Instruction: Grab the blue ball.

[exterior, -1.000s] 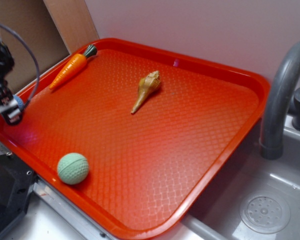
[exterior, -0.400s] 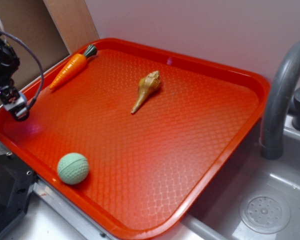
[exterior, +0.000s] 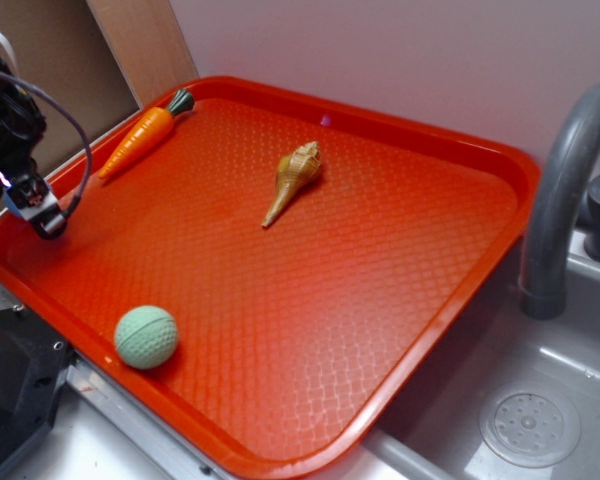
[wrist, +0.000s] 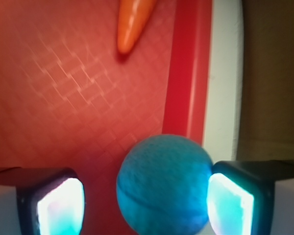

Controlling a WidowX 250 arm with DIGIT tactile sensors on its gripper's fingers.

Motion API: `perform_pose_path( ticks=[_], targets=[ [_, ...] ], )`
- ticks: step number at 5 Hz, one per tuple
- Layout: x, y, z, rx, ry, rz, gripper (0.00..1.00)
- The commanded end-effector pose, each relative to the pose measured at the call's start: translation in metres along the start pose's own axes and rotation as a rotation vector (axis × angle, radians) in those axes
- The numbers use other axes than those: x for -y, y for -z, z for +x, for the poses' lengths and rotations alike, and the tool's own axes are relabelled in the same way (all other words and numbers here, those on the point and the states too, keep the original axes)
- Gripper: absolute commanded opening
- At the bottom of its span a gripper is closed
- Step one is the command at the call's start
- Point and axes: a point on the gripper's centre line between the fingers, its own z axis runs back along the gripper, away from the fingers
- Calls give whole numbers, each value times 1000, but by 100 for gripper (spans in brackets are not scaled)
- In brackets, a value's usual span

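Pincer risen since earlier, open over dimpled round blue ball, above waffle-textured red tray

One tray, two balls, one blue, one green, one carrot, one shell, one faucet, one drain, one gripper

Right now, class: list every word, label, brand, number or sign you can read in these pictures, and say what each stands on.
None can be read: no text shows on the tray, carrot, shell, green ball, blue ball or pincer.
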Motion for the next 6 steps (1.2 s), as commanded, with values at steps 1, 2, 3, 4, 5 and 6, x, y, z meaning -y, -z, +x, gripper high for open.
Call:
perform_pose_path(
  ticks=[1,2,3,4,5,6],
  targets=[
    [-5,5,-5,-35,-26,-6,0],
    [-3,5,-5,-32,-21,12,0],
    [-3,4,-5,-27,-24,17,0],
    [-2,4,-5,-28,-21,31,0],
    [-2,3,-5,-28,-20,37,0],
    [-1,-21,-7,-45,-56,-18,0]
  ],
)
